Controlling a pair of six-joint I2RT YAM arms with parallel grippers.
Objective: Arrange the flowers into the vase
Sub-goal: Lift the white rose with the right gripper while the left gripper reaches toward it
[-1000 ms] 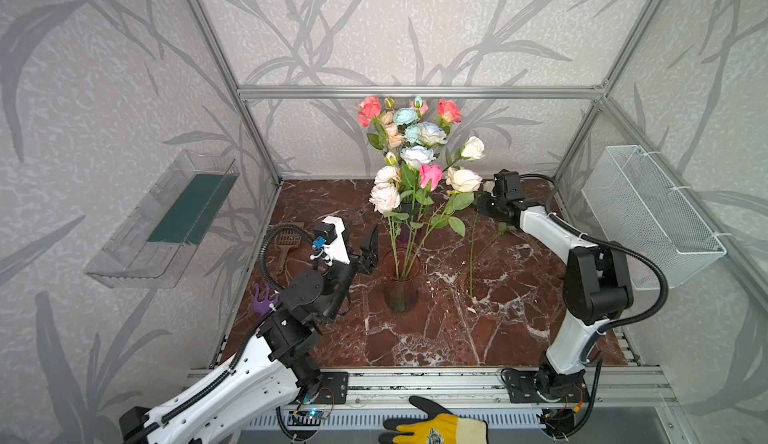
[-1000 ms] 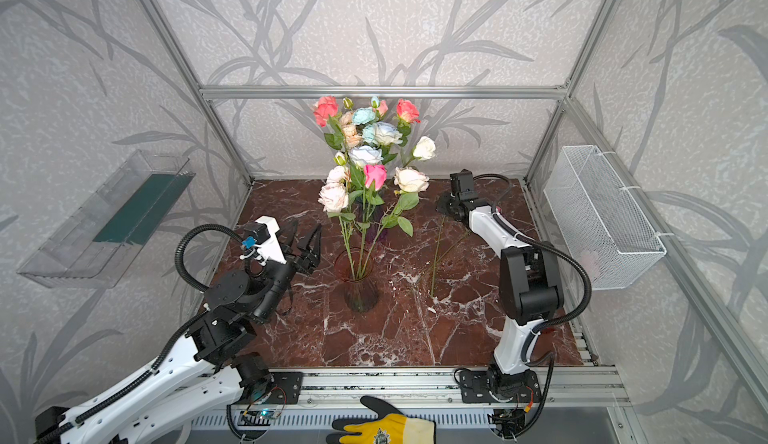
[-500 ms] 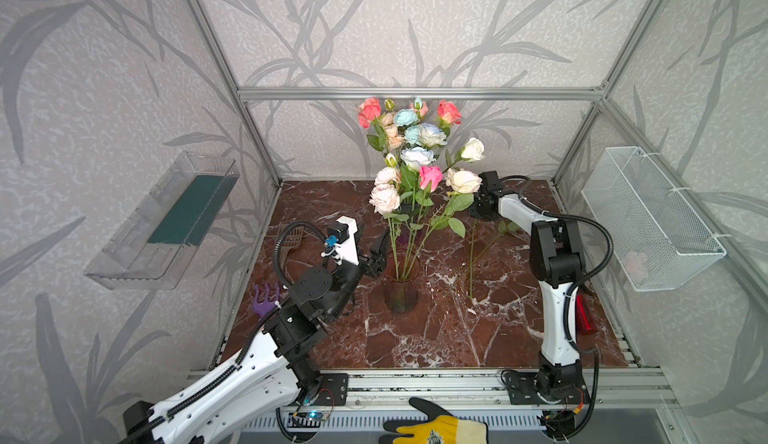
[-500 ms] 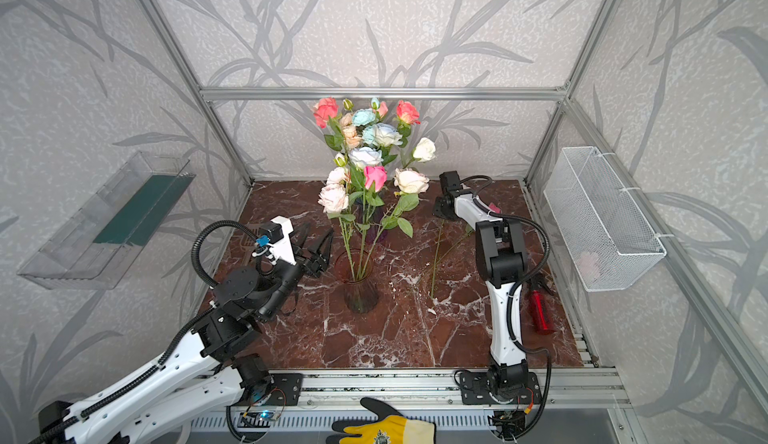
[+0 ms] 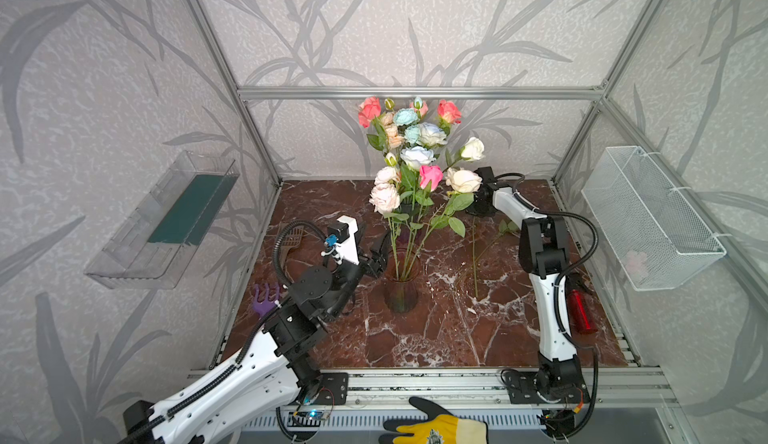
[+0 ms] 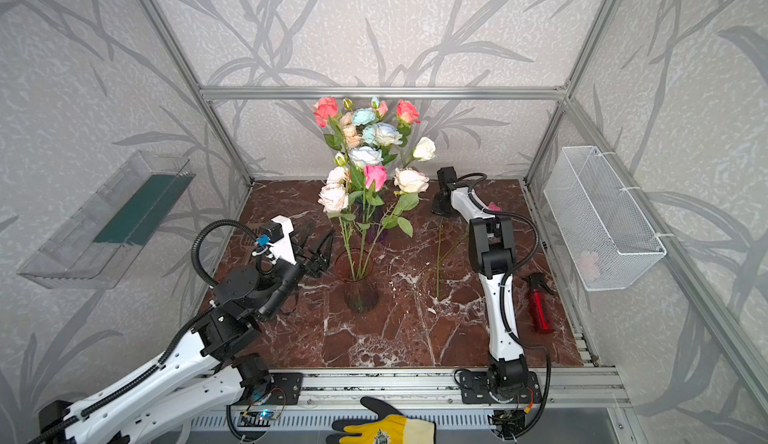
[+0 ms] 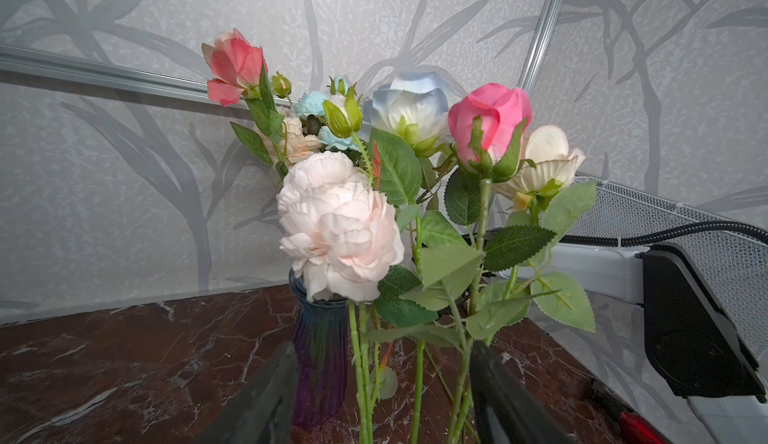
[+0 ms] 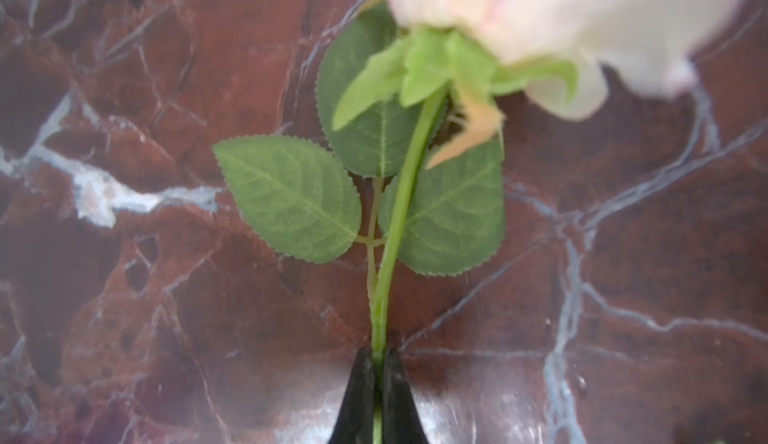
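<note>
Here, rose stem (image 8: 398, 217) pinched between right fingers (image 8: 358, 396), bloom (image 8: 540, 5) beyond

Grey leaf-patterned walls (image 5: 374, 26); aluminium frame (image 5: 415, 93); red-brown marble floor (image 5: 436, 329); white mesh basket (image 5: 648, 221)

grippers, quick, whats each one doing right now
left gripper: open, holding nothing, next to the vase
right gripper: shut on the stem of the cream rose
</note>
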